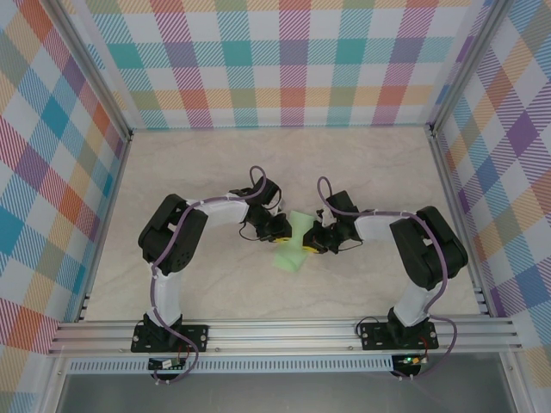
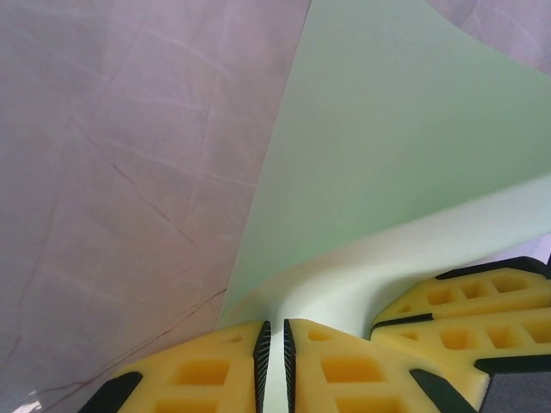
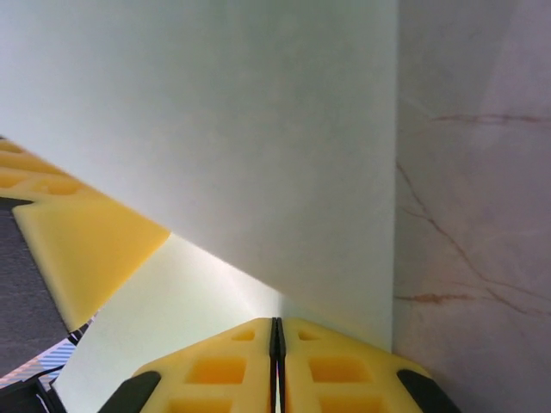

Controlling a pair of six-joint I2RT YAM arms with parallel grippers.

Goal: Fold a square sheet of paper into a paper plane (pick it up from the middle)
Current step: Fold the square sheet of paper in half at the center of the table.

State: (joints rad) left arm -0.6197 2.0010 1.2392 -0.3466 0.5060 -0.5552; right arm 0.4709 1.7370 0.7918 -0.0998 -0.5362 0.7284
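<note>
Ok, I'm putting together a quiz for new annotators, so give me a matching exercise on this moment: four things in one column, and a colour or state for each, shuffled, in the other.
Things:
1. square sheet of paper
2. left gripper
3. table
4. back wall

Descriptions:
A. checked in many colours
B. pale, veined like marble
C. mint green, curved
D. yellow, slightly open over the sheet

Pairs: 1-C, 2-D, 3-B, 4-A

Pastel plaid walls (image 1: 293,60), pale veined marble-look tabletop (image 1: 362,163), aluminium rails (image 1: 284,331) at near edge
</note>
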